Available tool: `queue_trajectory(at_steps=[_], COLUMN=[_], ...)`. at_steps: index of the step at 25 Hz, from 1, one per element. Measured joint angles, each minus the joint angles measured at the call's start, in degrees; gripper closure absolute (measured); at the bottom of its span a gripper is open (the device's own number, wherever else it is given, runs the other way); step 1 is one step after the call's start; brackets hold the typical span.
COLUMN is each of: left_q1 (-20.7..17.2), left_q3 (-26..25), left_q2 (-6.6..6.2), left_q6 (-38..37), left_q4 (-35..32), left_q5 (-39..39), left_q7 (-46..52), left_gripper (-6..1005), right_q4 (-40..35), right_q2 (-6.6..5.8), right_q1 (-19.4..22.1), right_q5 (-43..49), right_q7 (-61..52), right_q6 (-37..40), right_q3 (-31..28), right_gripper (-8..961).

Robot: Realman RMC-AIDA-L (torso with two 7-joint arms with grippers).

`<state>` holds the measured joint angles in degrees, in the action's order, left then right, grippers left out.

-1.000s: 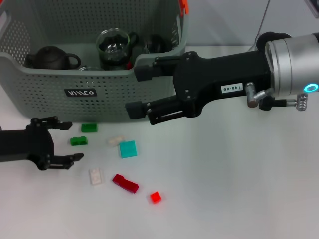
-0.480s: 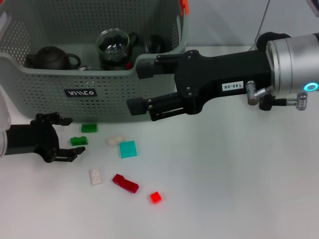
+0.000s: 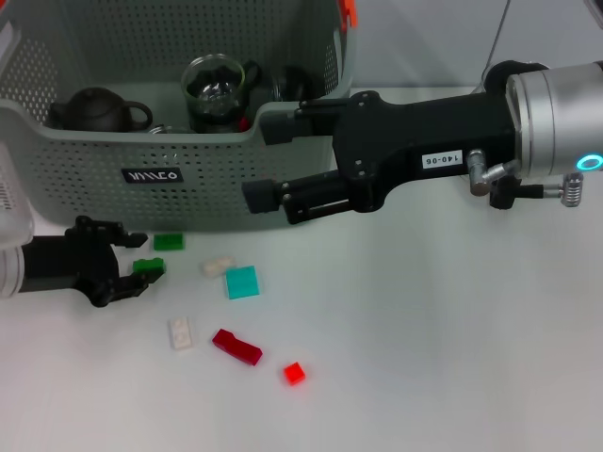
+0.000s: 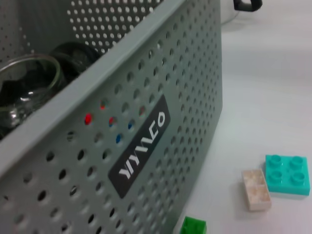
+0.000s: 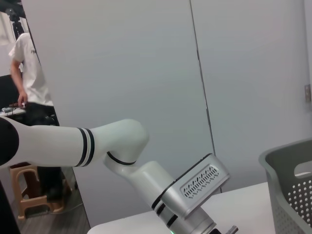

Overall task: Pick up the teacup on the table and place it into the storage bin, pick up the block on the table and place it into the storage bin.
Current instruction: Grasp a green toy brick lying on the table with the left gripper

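The left tool sits low on the white worktop at about 9 o'clock in the head view, its two black fingers spread moderately and straddling a small dark green block, which lies between the tips; whether they touch it I cannot tell. The storage bin stands at 11 o'clock, holding a dark teapot and a glass cup. Just in front of its wall lies a second green block. Toward the centre are a cream block beside a teal block, with a white block, a dark red block and a bright red block nearer 6 o'clock. The right tool hangs at the bin's right front corner, fingers wide apart and holding nothing.
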<state>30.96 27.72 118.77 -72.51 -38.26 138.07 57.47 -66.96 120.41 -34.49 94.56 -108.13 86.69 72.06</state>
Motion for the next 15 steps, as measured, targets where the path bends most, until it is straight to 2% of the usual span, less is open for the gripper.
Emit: queue_trajectory(at_steps=[6,15], left_q1=[0.25,0.34], left_q3=[0.62,0.67], left_q2=[0.05,0.05], left_q6=[1.75,2.06], left_q4=[1.41,2.60], left_q5=[0.01,0.01], left_q7=[-0.02,0.00], left_gripper=[511,528], right_q4=[0.47,0.64], right_q2=[0.00,0.00], right_q1=[-0.07,0.06], right_q5=[0.00,0.00], right_q7=[0.45,0.52], right_q6=[-0.10,-0.75], right_q3=[0.00,0.00], right_gripper=[57,56])
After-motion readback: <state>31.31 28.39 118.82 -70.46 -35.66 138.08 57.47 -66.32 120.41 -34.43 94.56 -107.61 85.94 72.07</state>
